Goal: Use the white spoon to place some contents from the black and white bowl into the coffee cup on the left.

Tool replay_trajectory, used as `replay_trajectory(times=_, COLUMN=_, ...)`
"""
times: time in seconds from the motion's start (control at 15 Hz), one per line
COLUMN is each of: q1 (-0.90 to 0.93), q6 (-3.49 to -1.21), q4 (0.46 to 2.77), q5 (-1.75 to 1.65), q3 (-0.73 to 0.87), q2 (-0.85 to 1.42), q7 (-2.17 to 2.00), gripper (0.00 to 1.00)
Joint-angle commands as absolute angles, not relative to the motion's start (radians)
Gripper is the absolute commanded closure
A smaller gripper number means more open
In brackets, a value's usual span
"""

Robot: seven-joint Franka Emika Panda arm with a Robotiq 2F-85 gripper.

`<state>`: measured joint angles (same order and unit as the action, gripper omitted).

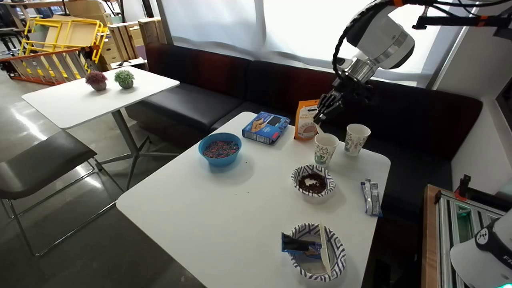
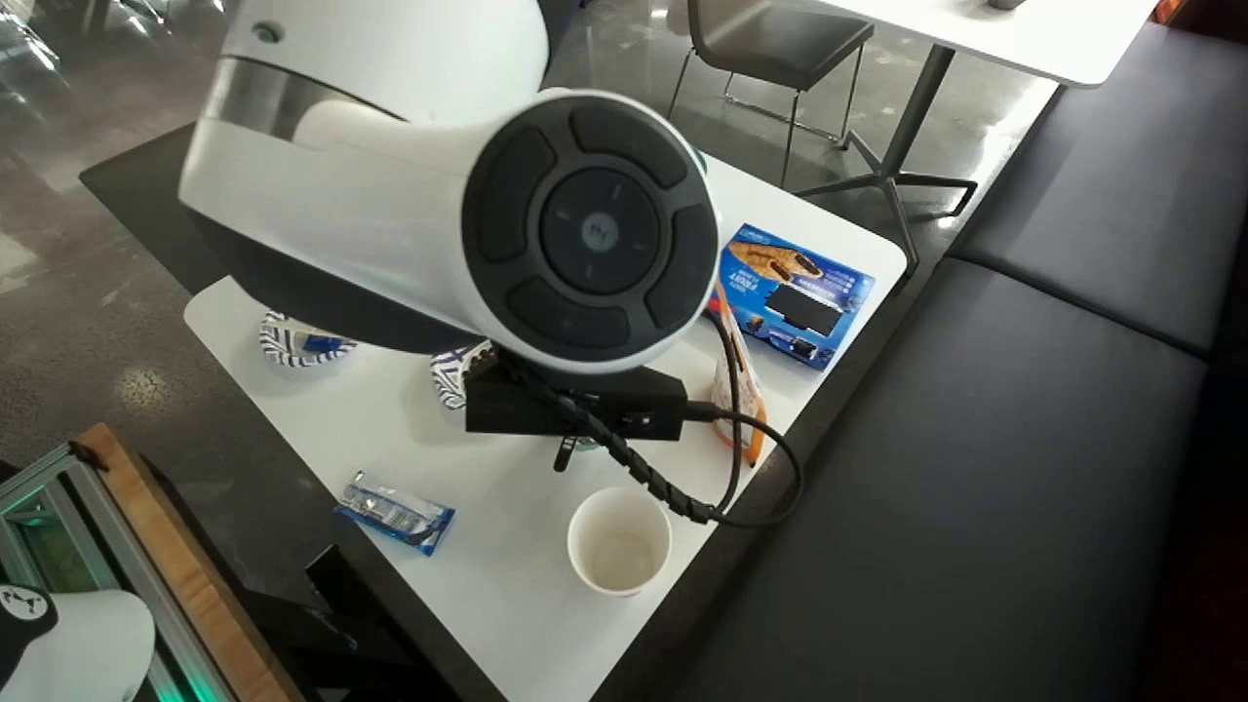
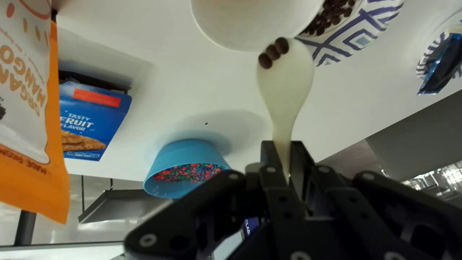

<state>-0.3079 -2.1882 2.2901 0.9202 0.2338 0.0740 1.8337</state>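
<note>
Pouring looks like the step in hand: the fingers [image 3: 299, 159], nearly together, pinch the spoon [image 3: 285, 86] by its handle, its head by the rim of the cup [image 1: 325, 147] nearer the bowl [image 3: 357, 38]; contact is unclear. Three brown pieces [image 3: 273, 53] lie at the tip, so next should come centring over the cup and tipping steeper.

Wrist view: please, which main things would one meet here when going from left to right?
Orange mango pouch, blue box, blue bowl, white spoon, black and white bowl, striped dish.
</note>
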Motion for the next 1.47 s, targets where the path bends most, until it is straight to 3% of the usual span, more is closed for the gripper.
replay_trajectory(times=0.0, q1=-0.311, q6=-2.200, q4=2.304, q5=1.026, q3=0.248, q2=0.067, q7=1.916, gripper=0.96)
replay_trajectory(times=0.87, q1=-0.342, q6=-2.021, q4=2.289, q5=1.032, q3=0.302, q2=0.078, q7=1.950, gripper=0.96)
replay_trajectory(times=1.4, q1=-0.246, q6=-2.370, q4=2.388, q5=0.977, q3=0.229, q2=-0.049, q7=1.936, gripper=0.96)
